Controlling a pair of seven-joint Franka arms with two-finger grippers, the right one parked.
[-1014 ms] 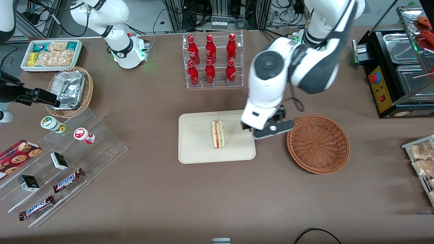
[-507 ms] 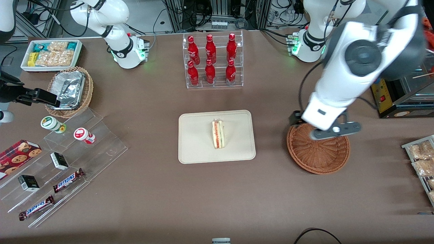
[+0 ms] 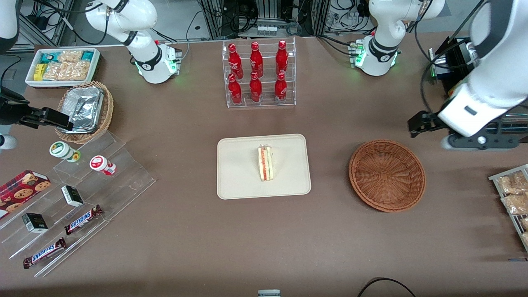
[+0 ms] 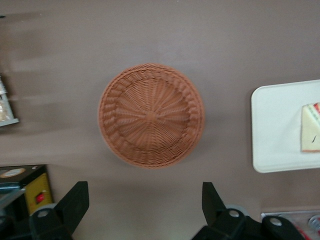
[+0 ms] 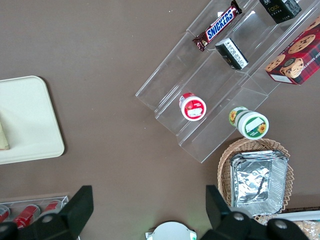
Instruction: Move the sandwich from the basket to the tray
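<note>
Now the small triangular white-bread sandwich (image 3: 265, 163), with red, pink and green filling along its cut edge, lies on the flat cream-beige rectangular plastic tray (image 3: 239, 173), near the tray's middle and standing on one side with the striped edge facing up. The tray sits flat on the brown tabletop (image 3: 185, 231), nearer the front camera than the clear acrylic rack of red bottles (image 3: 258, 74).

The round reddish-brown woven wicker basket (image 3: 387, 175) rests beside the tray, toward the working arm's end of the tabletop, with a strip of bare surface between the two. Nothing lies in its bowl; the weave shows all the way across.

The left arm's gripper (image 4: 142, 192) hangs high above the tabletop, farther toward the working arm's end than the basket and well apart from both basket and tray. Its jaws are spread wide and released, with nothing between them; in the wrist view the basket shows far below, framed by the two dark fingers (image 4: 75, 202). A black appliance with a yellow panel and red button (image 4: 30, 190) stands close to the gripper's position.

Toward the parked arm's end are a lighter tan wicker basket of silver foil containers (image 3: 84, 109) and a clear stepped stand (image 3: 82, 194) with chocolate bars and small boxes.
</note>
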